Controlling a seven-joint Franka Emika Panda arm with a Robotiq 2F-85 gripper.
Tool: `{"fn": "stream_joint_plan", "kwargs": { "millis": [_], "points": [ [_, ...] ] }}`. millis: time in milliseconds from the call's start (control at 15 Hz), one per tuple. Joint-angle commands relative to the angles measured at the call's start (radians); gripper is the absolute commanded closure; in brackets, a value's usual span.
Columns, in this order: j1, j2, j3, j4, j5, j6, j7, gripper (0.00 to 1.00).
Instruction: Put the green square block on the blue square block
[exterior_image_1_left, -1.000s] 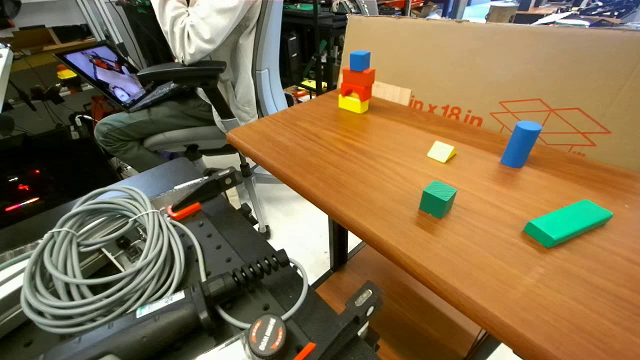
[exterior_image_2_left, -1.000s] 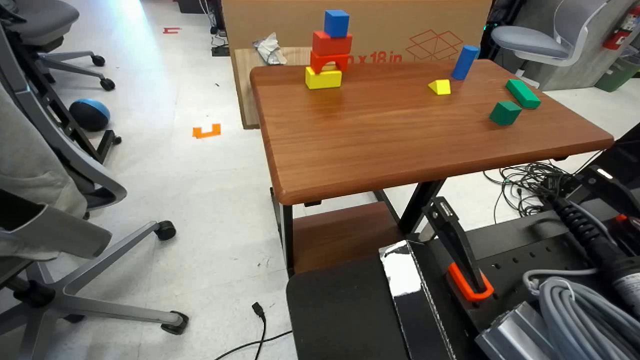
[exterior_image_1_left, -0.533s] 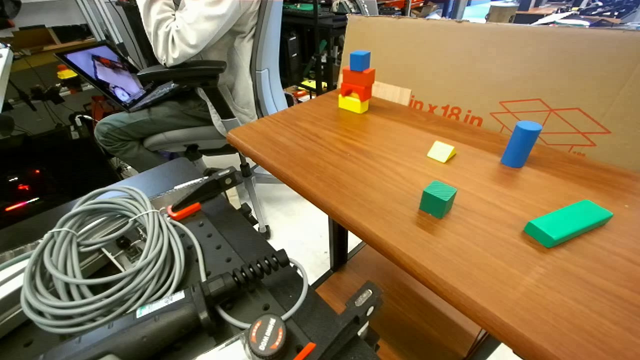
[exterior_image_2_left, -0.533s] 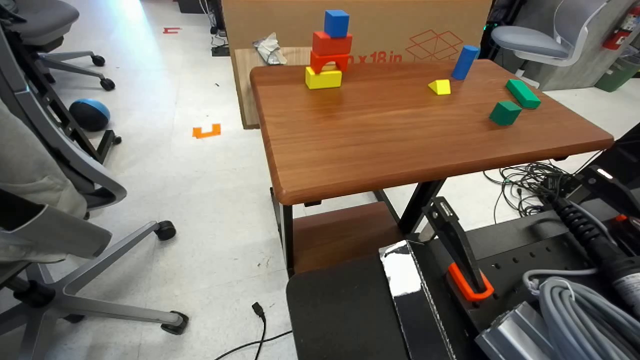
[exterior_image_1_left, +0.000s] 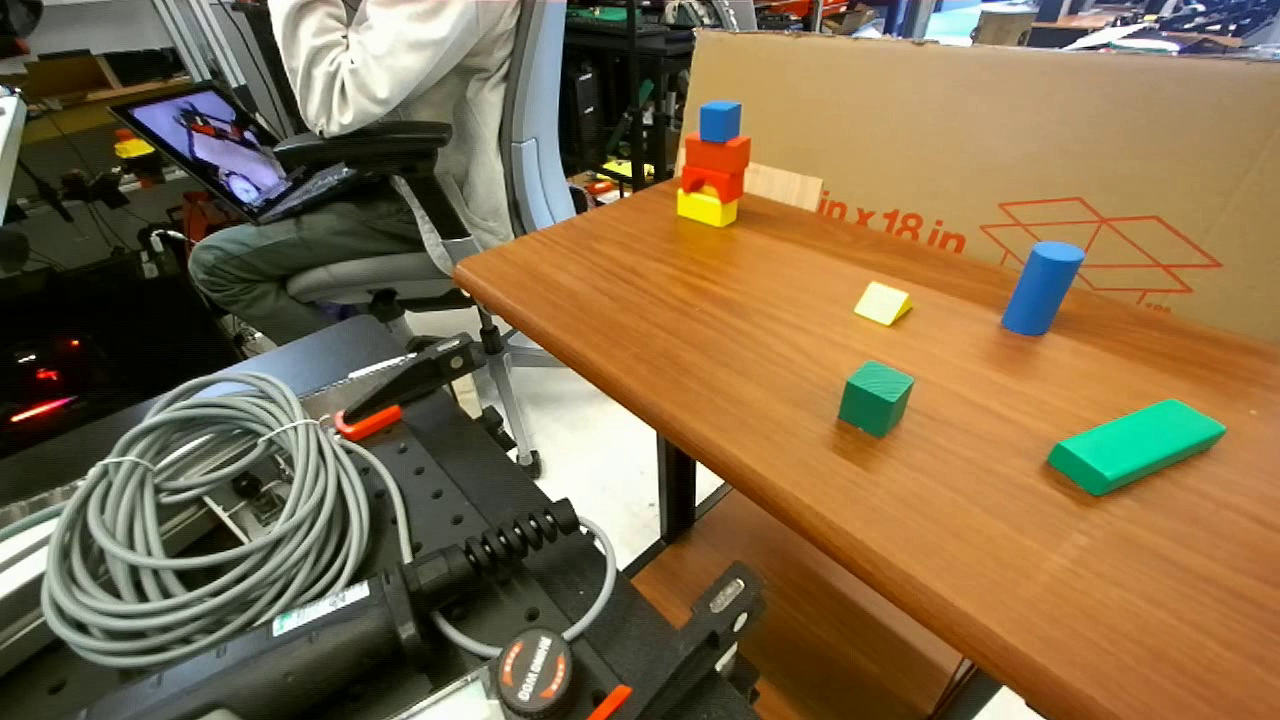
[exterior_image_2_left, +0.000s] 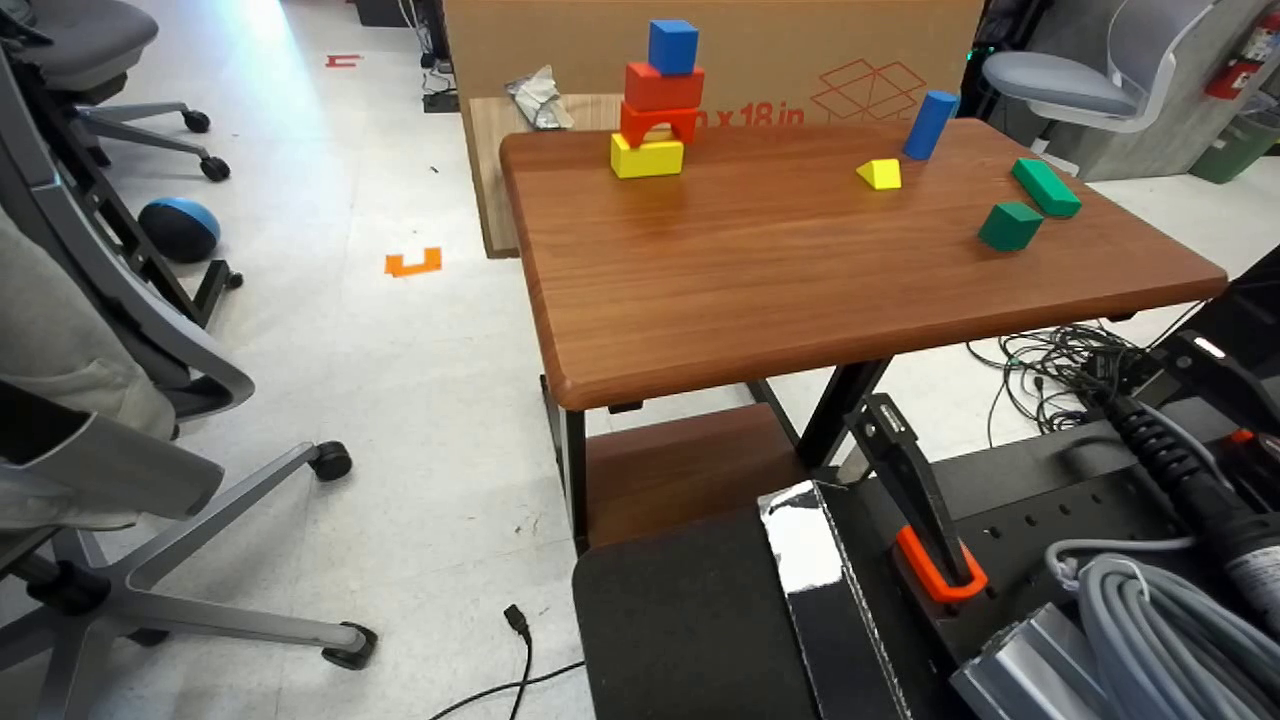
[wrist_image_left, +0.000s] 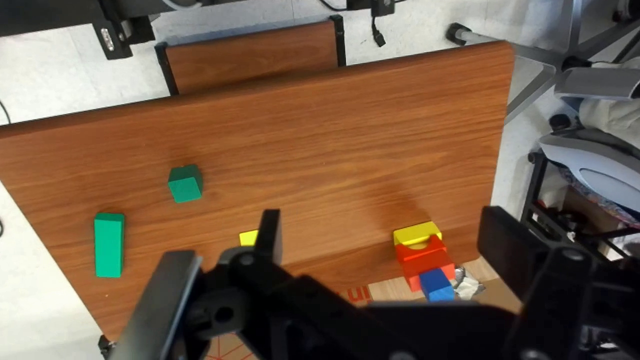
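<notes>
The jaws stand spread wide in the wrist view, holding nothing, with the counter (wrist_image_left: 320, 150) beyond them. The green square block (exterior_image_1_left: 876, 399) sits on the counter toward its near edge, in the right part as both exterior views show it. The blue square block (exterior_image_2_left: 673, 48) is at the far left, resting on a red oblong block (exterior_image_2_left: 664, 88), which rests on a red arch (exterior_image_2_left: 657, 115), with a yellow block (exterior_image_2_left: 647, 160) lowest. Farther back than the green square block lies a yellow wedge (exterior_image_1_left: 880, 303), and to the wedge's right a blue cylinder (exterior_image_1_left: 1043, 288) stands on end. A flat green oblong block (exterior_image_1_left: 1137, 446) lies to the right of the green square block, near but apart. A printed cardboard sheet (exterior_image_1_left: 860, 130) stands behind the far edge. In an exterior view, a person (exterior_image_1_left: 400, 70) sits at the left with an open laptop (exterior_image_1_left: 210, 150).
</notes>
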Motion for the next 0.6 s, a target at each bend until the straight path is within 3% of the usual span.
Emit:
{"fn": "stream_joint_plan", "kwargs": {
  "millis": [0,267,533],
  "points": [
    [-0.021,0.188,-0.094,0.070,-0.014,0.084,-0.147,0.00],
    [-0.049,0.378,-0.145,0.170,-0.030,0.106,-0.267,0.00],
    [-0.094,0.546,-0.135,0.289,-0.046,0.085,-0.225,0.00]
  ]
}}
